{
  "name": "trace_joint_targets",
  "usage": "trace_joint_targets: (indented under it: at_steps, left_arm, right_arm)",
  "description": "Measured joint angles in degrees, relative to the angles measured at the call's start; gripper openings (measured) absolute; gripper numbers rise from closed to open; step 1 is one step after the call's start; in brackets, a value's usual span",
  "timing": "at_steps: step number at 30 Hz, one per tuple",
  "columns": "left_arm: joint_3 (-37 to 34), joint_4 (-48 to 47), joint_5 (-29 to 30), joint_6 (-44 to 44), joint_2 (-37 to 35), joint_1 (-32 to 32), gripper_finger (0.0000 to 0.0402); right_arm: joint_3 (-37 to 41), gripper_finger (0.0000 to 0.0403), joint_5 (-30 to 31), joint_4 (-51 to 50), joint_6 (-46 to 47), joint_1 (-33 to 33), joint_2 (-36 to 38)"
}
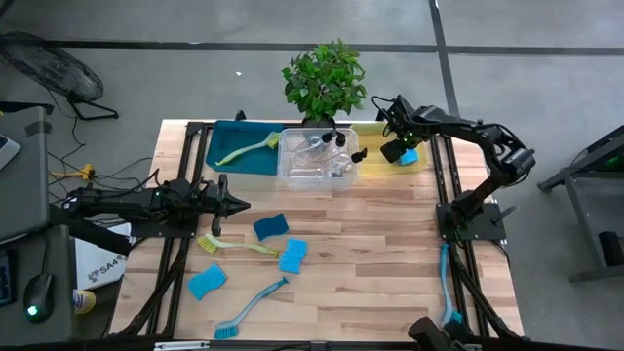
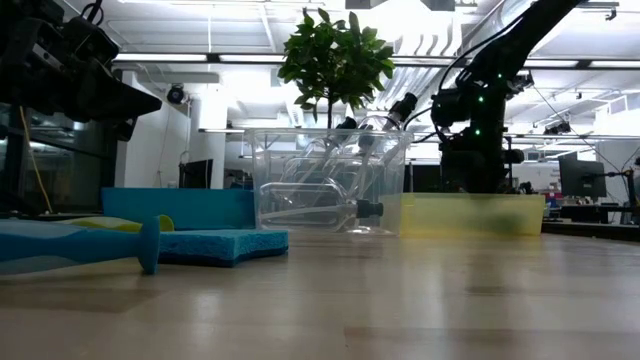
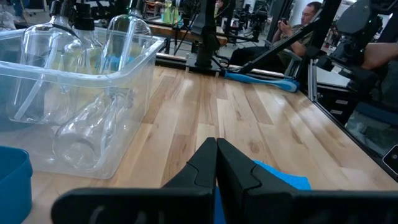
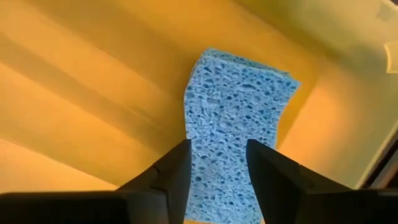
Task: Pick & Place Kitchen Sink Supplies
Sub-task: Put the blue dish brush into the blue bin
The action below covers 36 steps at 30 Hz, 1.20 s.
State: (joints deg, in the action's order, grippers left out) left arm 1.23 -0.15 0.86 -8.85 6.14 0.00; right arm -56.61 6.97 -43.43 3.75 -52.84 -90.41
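My right gripper [image 1: 395, 148] hangs over the yellow bin [image 1: 375, 136] at the table's far right, pointing steeply down, fingers open. Just beyond its tips a blue sponge [image 4: 239, 118] sits in the bin, wider than the gap between the fingers. My left gripper [image 1: 226, 204] waits shut at the table's left, level above the wood. On the table lie three blue sponges [image 1: 271, 226] [image 1: 292, 254] [image 1: 207, 282], a yellow-green brush [image 1: 239, 245] and two blue brushes [image 1: 252, 310]. Clear bottles [image 1: 317, 156] lie in the clear bin [image 1: 289, 177]. Another yellow-green brush [image 1: 249, 149] rests in the teal bin [image 1: 222, 136]. My right gripper stands from above with one finger [image 4: 171, 171] on each side of the sponge's near end [image 4: 217, 168]. Whether the fingers touch the sponge cannot be told, because that end runs behind both of them.
A potted plant [image 1: 325, 83] stands behind the bins at the far edge. One blue brush [image 1: 448, 283] lies along the frame rail near the table's right edge. Bare wood spreads over the near right of the table [image 1: 390, 263].
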Motion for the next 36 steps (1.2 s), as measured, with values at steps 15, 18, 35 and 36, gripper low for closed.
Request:
trace_joint_targets:
  at_steps: [15, 18, 35, 36]
  left_arm:
    - [-0.01, 0.01, 0.0, -0.01, -0.01, 0.01, 0.0001]
    - [0.0, 0.01, 0.0, 0.0, -0.01, 0.0, 0.0001]
    - [-0.01, 0.01, 0.0, -0.01, -0.01, 0.01, 0.0001]
    - [-0.01, 0.01, 0.0, -0.01, 0.01, 0.0, 0.0001]
  right_arm:
    - [-0.01, 0.0154, -3.54, -9.73, 6.44, 0.86, 17.41]
    - [-0.01, 0.0154, -5.19, -12.7, 10.45, 2.96, 22.46]
    - [9.23, 0.0154, -8.0, -25.22, 58.44, 40.36, 36.19]
    - [10.13, 0.0154, -8.57, -24.6, 60.82, 42.44, 36.12]
